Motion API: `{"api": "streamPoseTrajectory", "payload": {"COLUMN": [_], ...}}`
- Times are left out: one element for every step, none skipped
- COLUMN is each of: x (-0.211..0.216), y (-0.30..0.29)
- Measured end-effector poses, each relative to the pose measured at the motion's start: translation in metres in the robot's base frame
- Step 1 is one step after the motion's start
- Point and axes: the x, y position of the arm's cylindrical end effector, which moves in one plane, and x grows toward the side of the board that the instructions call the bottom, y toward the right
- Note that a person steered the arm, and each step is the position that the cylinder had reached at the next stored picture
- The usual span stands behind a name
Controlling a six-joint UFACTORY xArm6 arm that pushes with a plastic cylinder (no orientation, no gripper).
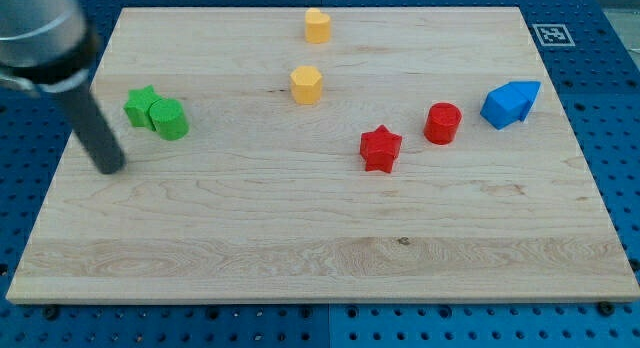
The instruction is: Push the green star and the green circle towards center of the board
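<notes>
The green star (141, 105) lies near the board's left edge, touching the green circle (169, 119) just to its right. My tip (109, 168) rests on the board below and left of both green blocks, a short gap away from them. The dark rod rises from it toward the view's top left.
Two yellow blocks stand near the top middle, one (318, 25) above the other (307, 85). A red star (380, 148) and a red circle (442, 123) sit right of centre. Two blue blocks (510, 103) lie together at the right. The wooden board (320, 248) has edges all round.
</notes>
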Motion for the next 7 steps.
{"api": "streamPoseTrajectory", "payload": {"x": [-0.025, -0.028, -0.066, -0.126, -0.130, -0.120, -0.097], "y": [-0.039, -0.041, -0.040, -0.040, -0.040, -0.037, -0.022]}}
